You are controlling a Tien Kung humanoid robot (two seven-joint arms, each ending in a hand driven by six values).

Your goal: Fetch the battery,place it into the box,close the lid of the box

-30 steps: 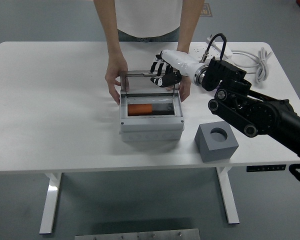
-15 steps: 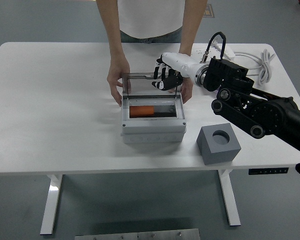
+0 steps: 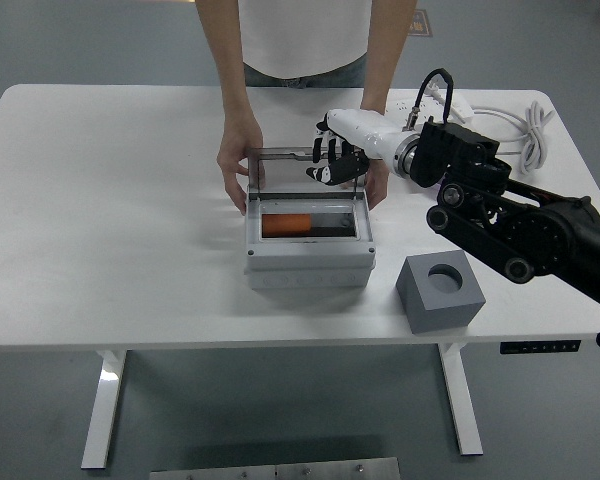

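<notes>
Right hand is mine, reaching in from the table's right side, fingers curled over the top edge of the clear lid, touching it. Lid stands open, about upright at the box's far edge. Box sits mid-table, a bit toward the far edge. Orange battery lies inside the box, left part. Person's hands brace the box: one at its left far corner, one at its right. Grey block with a round hole sits near the table's near edge, right of the box. White cable at far right corner.
</notes>
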